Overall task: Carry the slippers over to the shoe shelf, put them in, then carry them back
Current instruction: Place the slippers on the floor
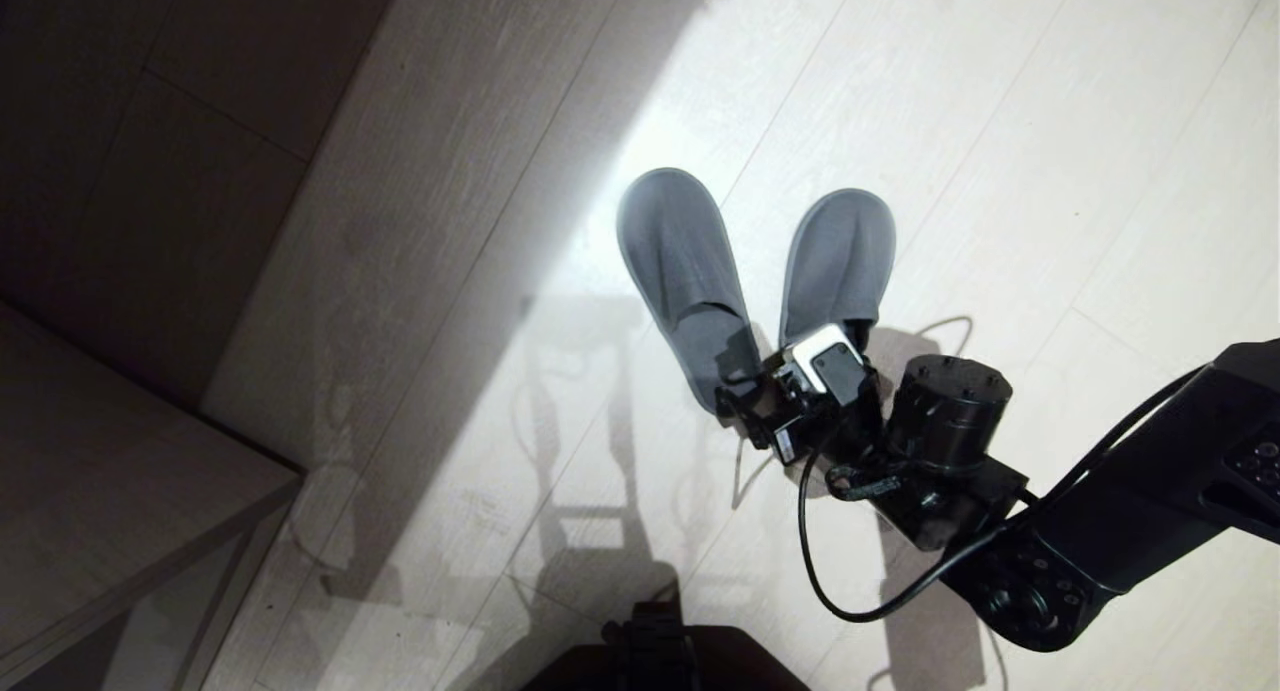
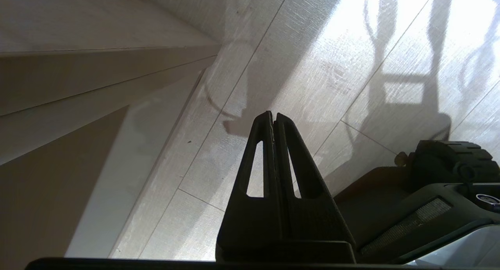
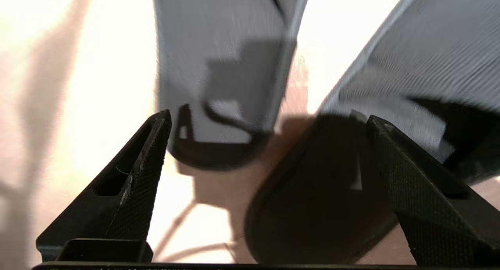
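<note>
1. Slippers (image 1: pixel 750 281) on the pale floor (image 1: pixel 1050 121), toes away from the robot, heels converging into a V.
2. Shoe shelf not identifiable in any view; only a taupe wood-laminate unit (image 1: pixel 110 471) at the robot's left, well apart from the pair.
3. Right gripper (image 1: pixel 760 401) reaching in low at the heel ends, just over the point where the two heels come together.
4. Spread wide, nothing grasped: in the right wrist view, fingers (image 3: pixel 133 184) far apart, straddling both heels, one finger close beside a slipper's dark heel opening; contact impossible to confirm.
5. Probably placed to pinch both heels together.
6. Left gripper (image 2: pixel 273 119) parked beside the base, pointing at the floor, clenched on nothing.
</note>
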Motion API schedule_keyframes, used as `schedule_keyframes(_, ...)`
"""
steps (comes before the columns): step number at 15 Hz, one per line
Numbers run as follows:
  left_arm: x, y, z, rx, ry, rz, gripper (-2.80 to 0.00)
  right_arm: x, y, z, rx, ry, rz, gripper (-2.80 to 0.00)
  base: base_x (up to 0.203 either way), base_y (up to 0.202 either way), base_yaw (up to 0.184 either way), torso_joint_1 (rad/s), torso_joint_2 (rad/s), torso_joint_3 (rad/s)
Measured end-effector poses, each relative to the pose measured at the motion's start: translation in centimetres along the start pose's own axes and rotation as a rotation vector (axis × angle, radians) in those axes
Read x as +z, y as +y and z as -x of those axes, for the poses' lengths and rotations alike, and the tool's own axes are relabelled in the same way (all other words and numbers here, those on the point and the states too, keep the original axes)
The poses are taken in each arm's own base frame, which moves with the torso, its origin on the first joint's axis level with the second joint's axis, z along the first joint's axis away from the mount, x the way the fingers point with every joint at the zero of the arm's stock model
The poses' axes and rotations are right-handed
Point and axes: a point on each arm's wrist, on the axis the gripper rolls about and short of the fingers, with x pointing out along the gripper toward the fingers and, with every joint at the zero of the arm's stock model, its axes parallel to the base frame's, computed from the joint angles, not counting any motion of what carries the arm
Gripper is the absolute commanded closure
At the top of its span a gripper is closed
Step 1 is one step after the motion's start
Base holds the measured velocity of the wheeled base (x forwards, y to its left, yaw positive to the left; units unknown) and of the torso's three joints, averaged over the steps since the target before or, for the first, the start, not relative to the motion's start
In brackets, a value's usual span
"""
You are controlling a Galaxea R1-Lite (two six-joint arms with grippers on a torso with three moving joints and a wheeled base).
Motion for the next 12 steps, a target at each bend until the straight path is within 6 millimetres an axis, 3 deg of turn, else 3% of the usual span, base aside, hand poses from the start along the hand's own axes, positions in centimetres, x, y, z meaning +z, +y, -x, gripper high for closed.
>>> schedule_keyframes(4, 0.0, 0.0, 0.0, 0.0, 0.001, 0.0, 0.0, 1.2, -0.7, 2.0, 0.03, -0.113, -0.067, -2.8, 0.0, 0.0, 0.0, 0.0, 0.0, 0.0)
schedule_keyframes(5, 0.0, 0.0, 0.0, 0.0, 0.0, 0.0, 0.0, 1.5, -1.0, 2.4, -0.008, -0.129, -0.087, 0.0, 0.0, 0.0, 0.0, 0.0, 0.0, 0.0)
schedule_keyframes(8, 0.0, 0.0, 0.0, 0.0, 0.0, 0.0, 0.0, 1.8, -1.6, 3.4, -0.119, -0.079, -0.141, 0.0, 0.0, 0.0, 0.0, 0.0, 0.0, 0.0)
schedule_keyframes(12, 0.0, 0.0, 0.0, 0.0, 0.0, 0.0, 0.0, 3.3, -2.1, 5.6, -0.124, -0.052, -0.229, 0.0, 0.0, 0.0, 0.0, 0.0, 0.0, 0.0)
